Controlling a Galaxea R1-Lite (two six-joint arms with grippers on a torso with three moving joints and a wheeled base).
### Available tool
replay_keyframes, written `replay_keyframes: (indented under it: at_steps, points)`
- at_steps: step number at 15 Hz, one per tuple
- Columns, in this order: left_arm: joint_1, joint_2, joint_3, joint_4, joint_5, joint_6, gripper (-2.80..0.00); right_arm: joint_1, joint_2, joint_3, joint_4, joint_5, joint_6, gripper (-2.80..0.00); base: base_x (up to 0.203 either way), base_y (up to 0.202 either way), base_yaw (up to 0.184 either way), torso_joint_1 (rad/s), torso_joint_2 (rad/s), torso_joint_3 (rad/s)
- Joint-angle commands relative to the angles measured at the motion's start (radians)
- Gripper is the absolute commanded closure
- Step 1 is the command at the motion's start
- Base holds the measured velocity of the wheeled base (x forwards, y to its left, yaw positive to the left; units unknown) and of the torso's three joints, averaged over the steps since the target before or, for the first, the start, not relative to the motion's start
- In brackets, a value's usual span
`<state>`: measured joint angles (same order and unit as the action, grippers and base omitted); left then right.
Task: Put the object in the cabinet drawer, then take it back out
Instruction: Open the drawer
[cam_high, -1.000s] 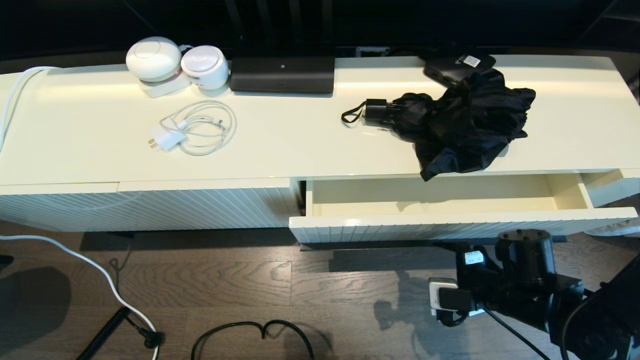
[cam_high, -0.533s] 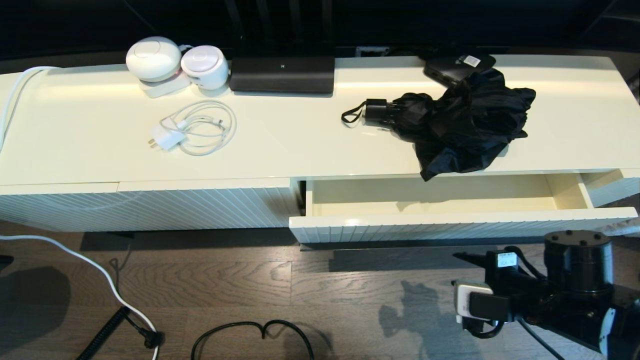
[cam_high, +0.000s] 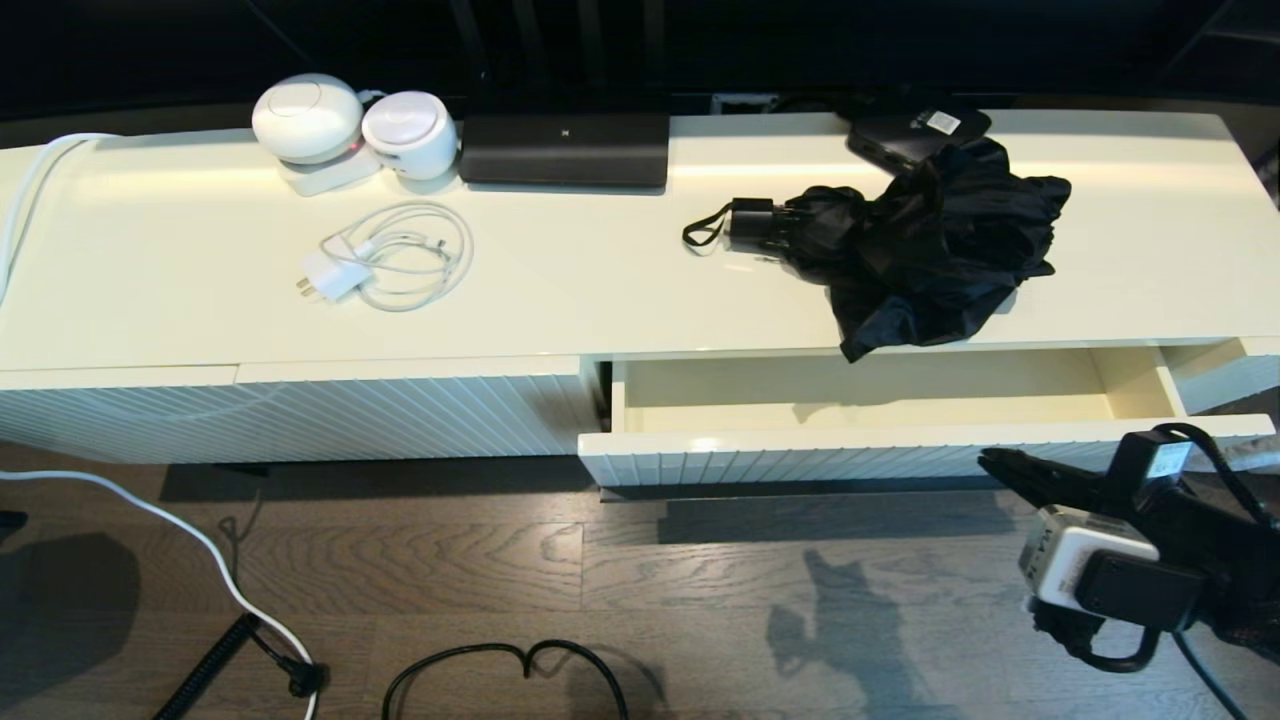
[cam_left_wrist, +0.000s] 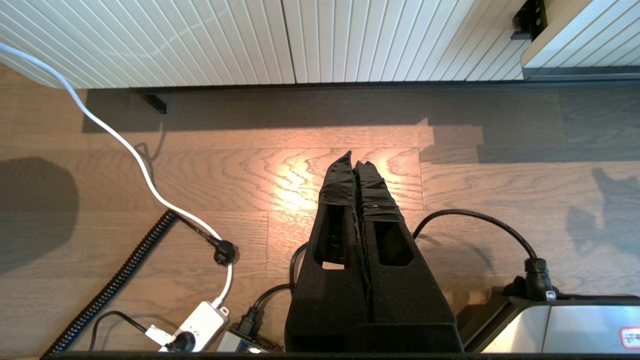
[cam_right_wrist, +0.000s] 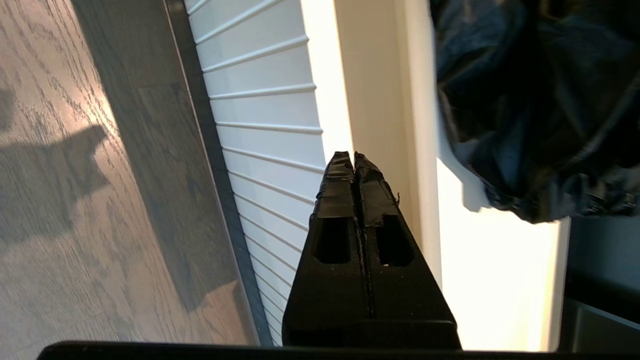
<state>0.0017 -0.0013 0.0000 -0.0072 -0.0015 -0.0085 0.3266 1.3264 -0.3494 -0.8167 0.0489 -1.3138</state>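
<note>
— Umbrella (cam_high: 920, 250): where is it, taking the drawer (cam_high: 900, 420) as the mark?
— On the cabinet top (cam_high: 560, 280) just behind the open drawer, fabric drooping over the edge above it.
— And the grippers?
— Left gripper (cam_left_wrist: 356, 165) hangs over the floor, away from the drawer, fingers pressed together, empty. Right gripper (cam_high: 990, 462) sits at the drawer's ribbed front, clenched on nothing, apart from the umbrella.
</note>
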Motion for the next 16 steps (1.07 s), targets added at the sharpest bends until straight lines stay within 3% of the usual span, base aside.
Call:
replay_keyframes:
  at_steps: [1, 5, 10, 13, 16]
  points:
    - [0.0, -0.002, 0.0, 0.0, 0.0, -0.001, 0.0, 0.0, -0.081, -0.015, 0.039, 0.003, -0.011, 0.0, 0.0, 0.0, 0.0, 0.0, 0.0, 0.0]
    - [0.001, -0.002, 0.0, 0.0, 0.0, -0.001, 0.0, 0.001, 0.013, -0.119, 0.054, -0.003, -0.006, 0.0, 0.0, 0.0, 0.0, 0.0, 0.0, 0.0]
    - [0.001, -0.002, 0.0, 0.0, 0.0, -0.001, 0.0, 0.036, 0.081, -0.396, 0.322, -0.097, 0.07, 0.0, 0.0, 0.0, 0.0, 0.0, 0.0, 0.0]
    - [0.0, -0.002, 0.0, 0.0, 0.0, -0.001, 0.0, 0.043, 0.094, -0.53, 0.587, -0.131, 0.096, 0.0, 0.0, 0.0, 0.0, 0.0, 0.0, 0.0]
    - [0.001, -0.002, 0.0, 0.0, 0.0, -0.001, 0.0, 0.077, 0.124, -0.571, 0.658, -0.127, 0.2, 0.0, 0.0, 0.0, 0.0, 0.0, 0.0, 0.0]
